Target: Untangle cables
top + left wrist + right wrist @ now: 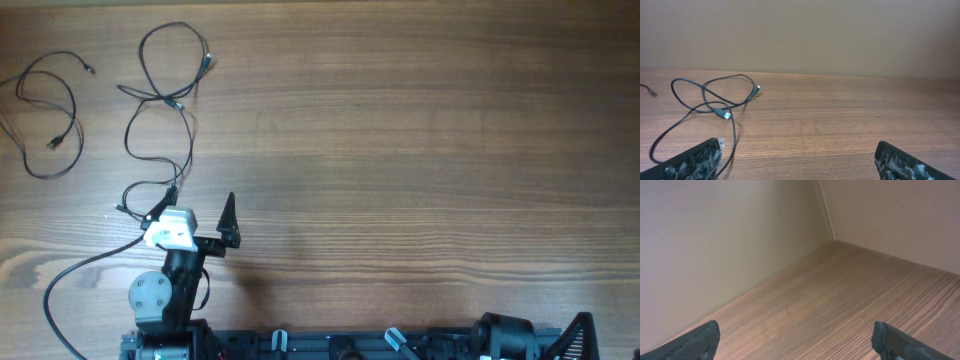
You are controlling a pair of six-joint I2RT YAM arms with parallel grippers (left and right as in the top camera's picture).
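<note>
My left gripper (199,203) fingers (690,162) spread wide, gripping nothing. Looped cable (165,100) passes just beside one finger and runs toward the counter's (420,150) far-left corner. Second cable (45,115) lies at the left edge, apart. Right gripper (797,345) spread too, empty. Risk: a sloppy pinch drags the loop and tightens its crossing.

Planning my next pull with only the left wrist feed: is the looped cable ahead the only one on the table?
Observer: No. A second cable lies farther left, apart from the looped cable.
Operator: Where does the looped one's near end go?
Observer: It hooks leftward and ends just left of the left gripper.
Operator: And the right arm?
Observer: The right gripper sits open at the table's near right corner, away from both cables.
</note>
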